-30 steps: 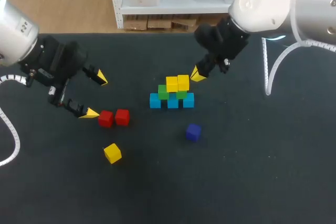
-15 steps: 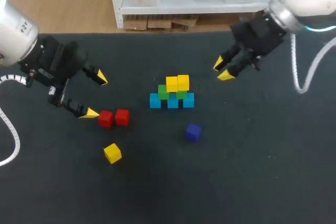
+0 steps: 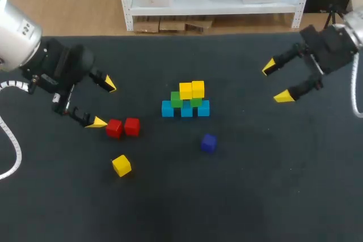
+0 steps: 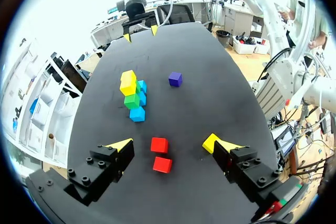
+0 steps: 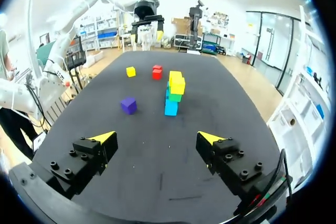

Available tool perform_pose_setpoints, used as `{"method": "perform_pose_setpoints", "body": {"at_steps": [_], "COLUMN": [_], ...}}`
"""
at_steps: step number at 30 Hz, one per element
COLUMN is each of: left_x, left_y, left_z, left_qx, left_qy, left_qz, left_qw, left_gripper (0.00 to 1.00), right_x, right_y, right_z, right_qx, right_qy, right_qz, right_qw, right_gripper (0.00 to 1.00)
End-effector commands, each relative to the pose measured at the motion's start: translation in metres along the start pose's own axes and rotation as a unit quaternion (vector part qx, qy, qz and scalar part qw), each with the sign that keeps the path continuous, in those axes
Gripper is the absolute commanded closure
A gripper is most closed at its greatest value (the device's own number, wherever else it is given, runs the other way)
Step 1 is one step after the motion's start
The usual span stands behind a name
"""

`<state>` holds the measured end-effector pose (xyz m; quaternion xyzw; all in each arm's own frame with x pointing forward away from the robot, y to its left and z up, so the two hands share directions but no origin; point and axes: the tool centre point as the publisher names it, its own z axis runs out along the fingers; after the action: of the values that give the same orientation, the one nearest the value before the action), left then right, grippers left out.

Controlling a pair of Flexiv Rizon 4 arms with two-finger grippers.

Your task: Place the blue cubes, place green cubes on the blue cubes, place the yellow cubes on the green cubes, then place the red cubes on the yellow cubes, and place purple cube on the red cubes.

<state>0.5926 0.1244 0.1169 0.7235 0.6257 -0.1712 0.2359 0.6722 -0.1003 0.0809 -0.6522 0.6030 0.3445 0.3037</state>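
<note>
The red cubes were found side by side on the dark, matte table, just beside the lower fingertip of the left gripper, which was held wide open and empty. The right gripper, likewise spread open and empty, was seen well apart, beyond the stack. The left arm was judged the nearer. Small, smooth, square-edged blocks were presented, with no long axis.

Three blue cubes, two green cubes and three yellow cubes are counted. Two red cubes and one purple cube are seen.
</note>
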Motion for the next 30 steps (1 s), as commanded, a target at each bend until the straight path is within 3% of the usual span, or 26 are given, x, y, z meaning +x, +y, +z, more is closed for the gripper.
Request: {"method": "perform_pose_setpoints", "body": {"at_steps": [1, 5, 10, 20, 30], "left_x": [0.002, 0.002, 0.002, 0.002, -0.02], "left_y": [-0.001, -0.001, -0.001, -0.001, -0.035], "left_z": [0.0, 0.0, 0.0, 0.0, 0.012], "left_qx": [-0.001, -0.001, -0.001, -0.001, 0.003], "left_qy": [-0.002, -0.002, -0.002, -0.002, 0.006], "left_qz": [0.002, 0.002, 0.002, 0.002, 0.086], "left_qw": [1.0, 1.0, 1.0, 1.0, 0.996], "left_gripper": [0.0, 0.0, 0.0, 0.0, 0.0], "right_x": [0.007, 0.009, 0.011, 0.011, 0.011], "right_y": [0.007, 0.009, 0.013, 0.013, 0.013], "right_z": [-0.008, -0.01, -0.011, -0.011, -0.011], "right_qx": [0.006, 0.0, -0.015, -0.015, -0.015], "right_qy": [-0.035, -0.038, 0.005, 0.005, 0.005], "right_qz": [0.001, -0.001, 0.002, 0.002, 0.002], "right_qw": [0.999, 0.999, 1.0, 1.0, 1.0], "right_gripper": [0.0, 0.0, 0.0, 0.0, 0.0]}}
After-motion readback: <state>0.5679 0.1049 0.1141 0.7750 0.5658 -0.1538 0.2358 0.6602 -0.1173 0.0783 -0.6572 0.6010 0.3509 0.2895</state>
